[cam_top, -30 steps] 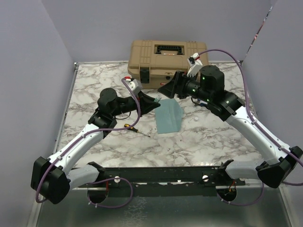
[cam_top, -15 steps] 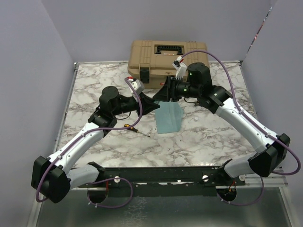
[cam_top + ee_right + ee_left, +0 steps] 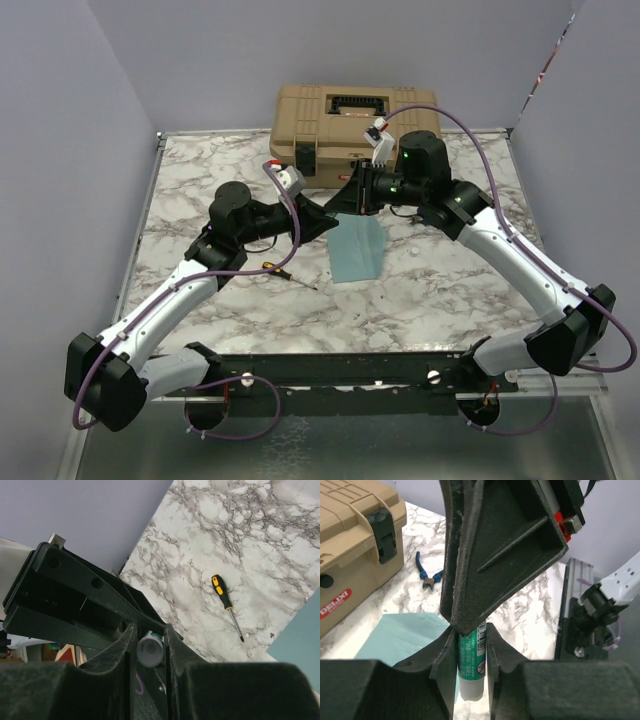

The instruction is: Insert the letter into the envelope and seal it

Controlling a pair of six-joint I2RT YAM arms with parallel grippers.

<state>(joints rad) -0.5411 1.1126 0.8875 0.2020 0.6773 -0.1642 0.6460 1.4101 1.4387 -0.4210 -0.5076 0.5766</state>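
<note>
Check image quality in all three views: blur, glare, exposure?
Top external: even soft light, sharp throughout, no glare on the envelope. Left wrist: the dark left fingers lose detail, glue stick and toolbox sharp. Right wrist: the near right fingers soft and underexposed, screwdriver crisp.

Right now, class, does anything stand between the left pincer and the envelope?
Yes. The left pincer grips a green glue stick, the right pincer clamps its other end, and both hang over the envelope.
</note>
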